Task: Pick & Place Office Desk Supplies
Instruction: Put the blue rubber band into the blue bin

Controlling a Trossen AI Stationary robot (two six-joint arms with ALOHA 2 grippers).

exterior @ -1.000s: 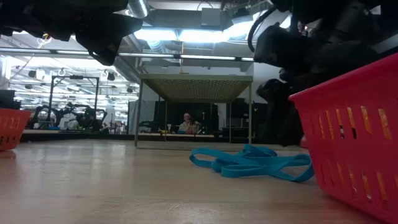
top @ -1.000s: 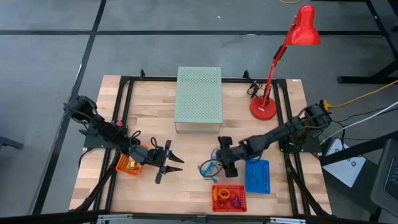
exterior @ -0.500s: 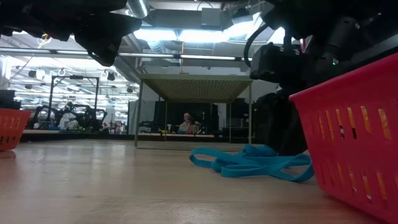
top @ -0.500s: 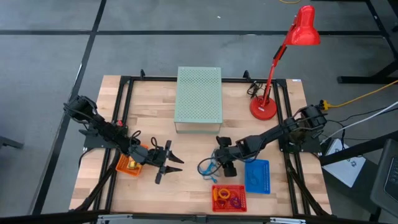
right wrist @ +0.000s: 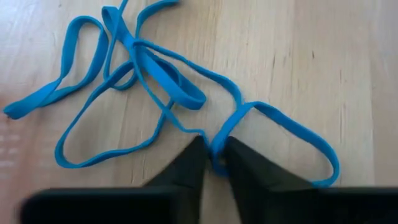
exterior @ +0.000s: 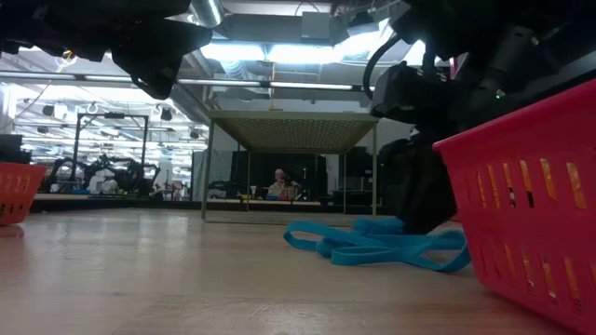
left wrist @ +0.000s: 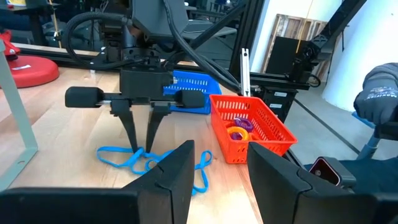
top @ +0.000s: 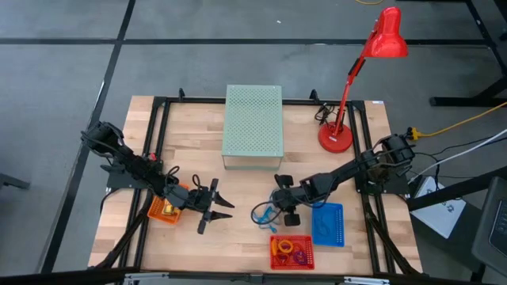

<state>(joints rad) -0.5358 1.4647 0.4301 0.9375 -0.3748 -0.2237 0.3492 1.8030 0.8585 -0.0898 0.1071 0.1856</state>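
Your right gripper (right wrist: 214,163) has just dropped the last bit onto the tangle of blue loops (right wrist: 155,93) — a second ago it hung above them, and now its fingertips are down at the table and pinched nearly together on one strand. Seen from your left wrist, the two thin fingers (left wrist: 132,132) stand almost side by side with their tips in the blue pile. That reads to me as a grasp closing on the loops, though nothing has lifted yet: the tangle lies flat on the wood.

Take the red basket (top: 291,252) as your marker. The blue loops (top: 267,212) sit just beyond its far left corner, close by but outside it. The ring-shaped clips (top: 294,256), orange and purple among them, are already inside it. The blue basket (top: 328,224) stands right beside it on the right arm's side, and its inside is hard to make out from above.

Your left gripper (top: 215,204) has not moved. It waits well to the left of the red basket, fingers partly open and empty, next to the orange basket (top: 165,209) holding yellow pieces (top: 167,209).

So most of the sorting looks done, and these loops look like the last loose item. Expect them to drape and snag when you raise them.
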